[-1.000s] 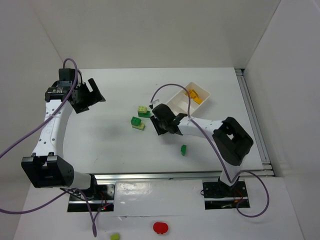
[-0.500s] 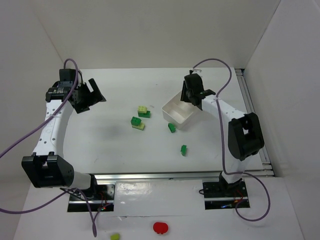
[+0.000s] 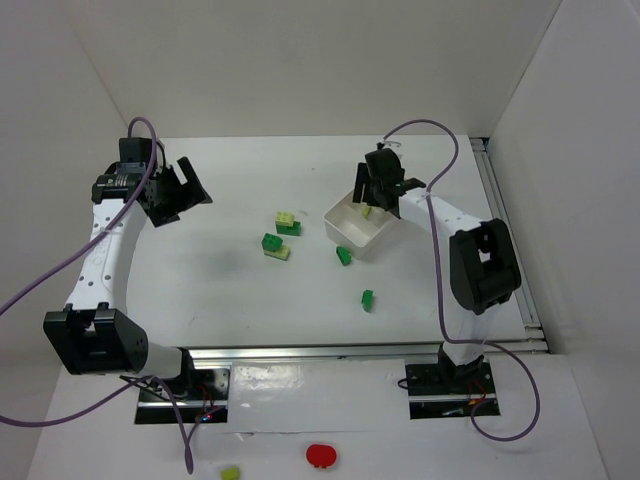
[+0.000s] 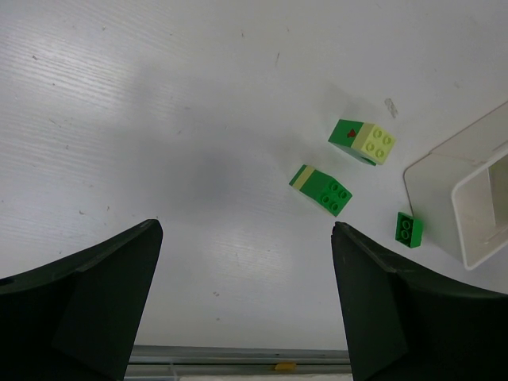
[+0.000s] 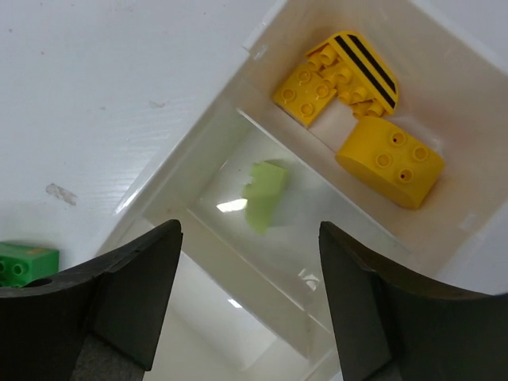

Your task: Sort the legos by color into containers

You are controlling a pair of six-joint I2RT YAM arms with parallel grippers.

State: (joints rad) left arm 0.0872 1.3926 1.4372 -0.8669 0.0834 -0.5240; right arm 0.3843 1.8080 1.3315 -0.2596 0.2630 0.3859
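Right end effector (image 3: pixel 376 190) spread open over tray (image 5: pixel 198 151), centre-right of frame. Lime brick (image 5: pixel 266 194) in middle compartment, yellow bricks (image 5: pixel 389 159) in the next. Lift straight up clear of the walls, then take dark green brick (image 3: pixel 344 256) on desk just below tray. Left end effector (image 4: pixel 246 238) open, upper left.

the left arm (image 3: pixel 103 245) and right arm (image 3: pixel 435 212) are white tubes with chunky black joint housings, and a thin purple cable (image 3: pixel 437 122) loops along each. the left gripper (image 4: pixel 246 228) has broad, matte black wedge-shaped fingers (image 4: pixel 87 309)
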